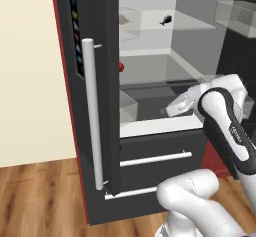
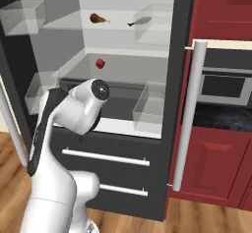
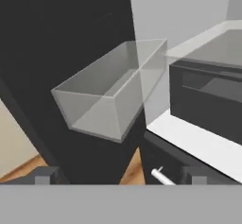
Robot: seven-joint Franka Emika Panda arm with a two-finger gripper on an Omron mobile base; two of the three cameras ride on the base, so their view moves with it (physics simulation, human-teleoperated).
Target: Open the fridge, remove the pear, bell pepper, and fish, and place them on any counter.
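Observation:
The fridge point(image 1: 102, 26) stands with both doors swung open. On its top shelf lie the brownish pear point(image 2: 97, 17) and, to its right, the slim dark fish point(image 2: 140, 21), also seen as the fish point(image 1: 165, 19). One shelf lower sits the red bell pepper point(image 2: 100, 63); the left door's edge half hides the bell pepper point(image 1: 121, 67). My gripper point(image 3: 118, 176) is open and empty, low in front of the fridge near the bottom shelf. It faces a clear bin point(image 3: 108, 95) on the left door. My own arm hides the gripper in the right base view.
The left door's long silver handle point(image 1: 90, 111) and the right door's handle point(image 2: 189, 114) stick out on either side. Two drawers with silver bars point(image 2: 106, 157) lie below the shelves. Red cabinets point(image 2: 221, 158), an oven and a dark marbled counter strip point(image 2: 221, 118) stand to the right.

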